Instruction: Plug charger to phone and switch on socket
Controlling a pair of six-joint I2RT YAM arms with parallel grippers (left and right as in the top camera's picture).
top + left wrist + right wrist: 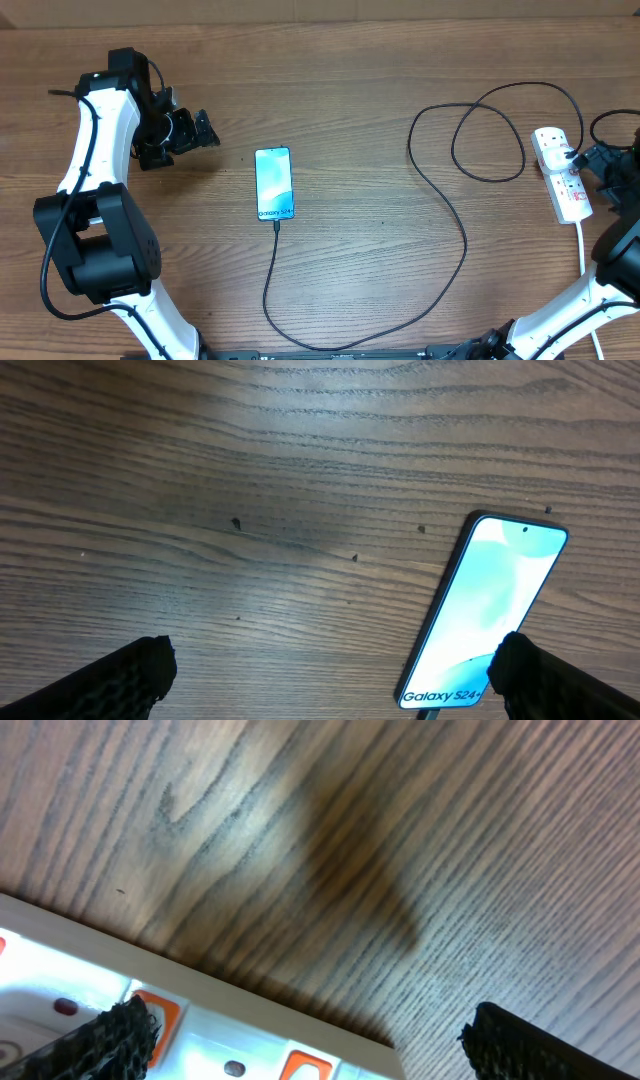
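The phone (274,183) lies flat mid-table with its light-blue screen lit; it also shows in the left wrist view (487,610). The charger (455,225) is a thin black cable. Its tip sits at the phone's near short edge (275,223), and it loops right to a white plug (574,155) in the socket (562,185), a white strip with red switches. My left gripper (208,133) is open and empty, left of the phone (335,680). My right gripper (598,168) is open and empty at the strip's right side, just above its switches (305,1045).
The strip's thick white cord (583,245) runs toward the near edge at the far right. The black cable makes a wide loop (490,130) across the right half of the wooden table (370,90). An orange-red switch (158,1010) lies beside my right gripper's left finger.
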